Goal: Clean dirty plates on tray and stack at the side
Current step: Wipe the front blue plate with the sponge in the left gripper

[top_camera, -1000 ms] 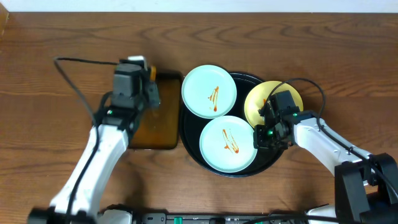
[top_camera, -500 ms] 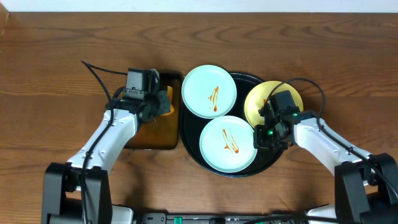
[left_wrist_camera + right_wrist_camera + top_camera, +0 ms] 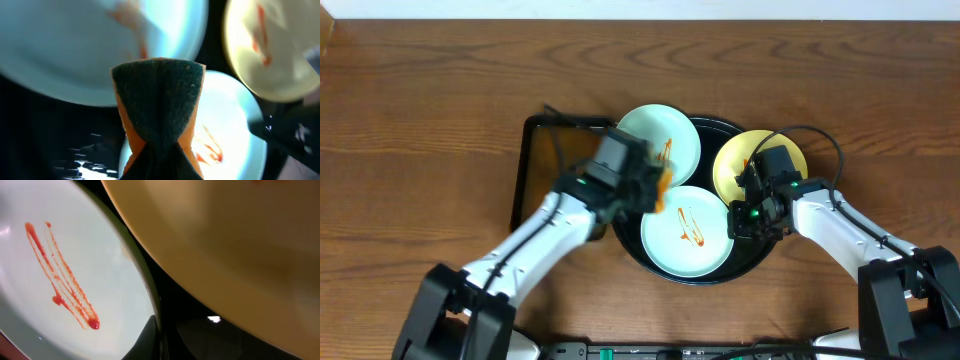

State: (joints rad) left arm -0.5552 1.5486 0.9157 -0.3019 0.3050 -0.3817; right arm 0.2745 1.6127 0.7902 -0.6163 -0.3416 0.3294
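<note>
Left pincer [image 3: 159,167] grips an orange sponge with dark green scouring face [image 3: 159,97], hovering over the round glossy black tray [image 3: 745,268]. Just beneath its tip lies a sauce-streaked pale blue round plate [image 3: 690,240]: lower flat, sweep along the squiggles. Right pincer [image 3: 744,222] is closed tight beside the pale yellow plate [image 3: 735,165], likely steadying.

My left end effector [image 3: 650,186] grips an orange sponge [image 3: 663,192] above the tray [image 3: 750,268], between the far blue plate [image 3: 645,135] and the near blue plate [image 3: 670,245]. My right end effector [image 3: 752,206] sits closed beside the yellow plate [image 3: 732,165].
</note>
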